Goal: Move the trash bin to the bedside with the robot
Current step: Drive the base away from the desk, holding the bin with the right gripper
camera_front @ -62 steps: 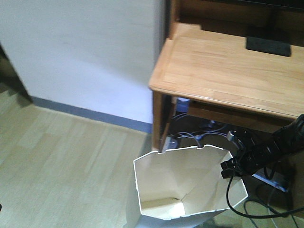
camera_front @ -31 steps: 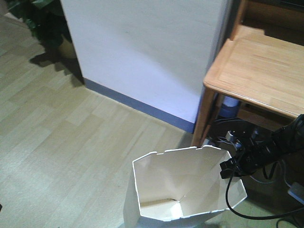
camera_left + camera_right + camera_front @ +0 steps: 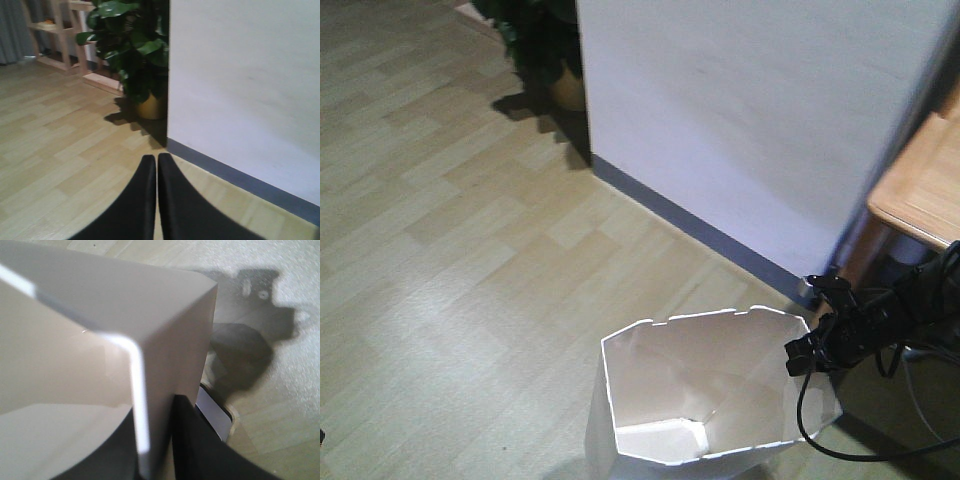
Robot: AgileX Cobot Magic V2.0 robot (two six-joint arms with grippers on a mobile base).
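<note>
Pale wood floor [image 3: 450,250] beside wall [image 3: 740,120]; right pincer [image 3: 800,358] pinching trash bin [image 3: 690,375] rim, left pincer [image 3: 156,200] pressed together; carry level, clear of wall

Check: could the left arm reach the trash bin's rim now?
Probably, though not at once: the left gripper is shut, facing the wall. The left rim of the trash bin is free; the right gripper clamps only the right side.

We take this for a home: pale wood-plank floor [image 3: 470,200], a plain white wall [image 3: 750,110] with grey-blue skirting [image 3: 700,230], a leafy potted plant [image 3: 135,45] at the far corner, open wooden shelving [image 3: 55,30] far left, a wooden table [image 3: 920,195] at right.
</note>
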